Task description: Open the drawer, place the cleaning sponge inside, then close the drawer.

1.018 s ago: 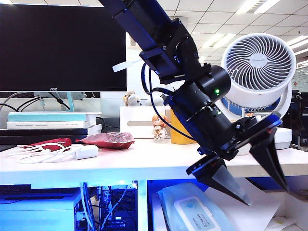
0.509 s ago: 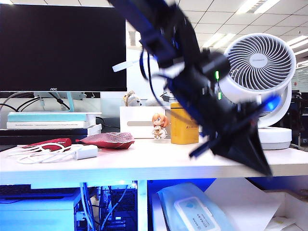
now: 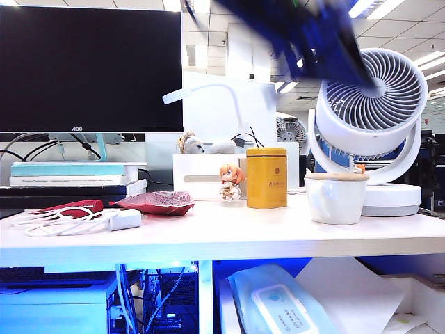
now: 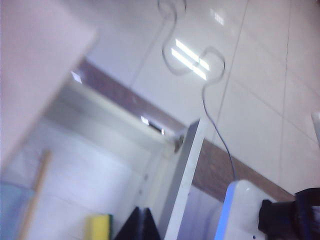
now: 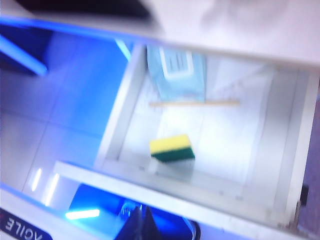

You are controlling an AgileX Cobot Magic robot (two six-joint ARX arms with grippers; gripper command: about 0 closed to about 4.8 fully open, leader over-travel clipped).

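Note:
The drawer (image 5: 119,117) stands pulled open under the desk top. The cleaning sponge (image 5: 171,148), yellow with a dark green layer, lies loose on the drawer floor near its front panel (image 5: 165,197). My right gripper (image 5: 141,222) hangs shut and empty outside that panel, apart from the sponge. In the left wrist view the sponge (image 4: 100,227) shows beside my left gripper (image 4: 142,225), which is shut with nothing between its fingers and does not touch it. In the exterior view the left arm (image 3: 306,31) is a dark blur high over the desk; the sponge is hidden there.
In the drawer lie a blue wipes pack (image 5: 177,75) and a thin wooden stick (image 5: 195,103). On the desk stand a yellow tin (image 3: 266,177), a white mug (image 3: 336,197), a fan (image 3: 375,104), a small figurine (image 3: 230,182), a monitor (image 3: 90,66) and a charger with cable (image 3: 122,220).
The left arm has swung up from in front of the desk to the top of the exterior view. Its jaws went from wide open to shut. The tin and mug now show.

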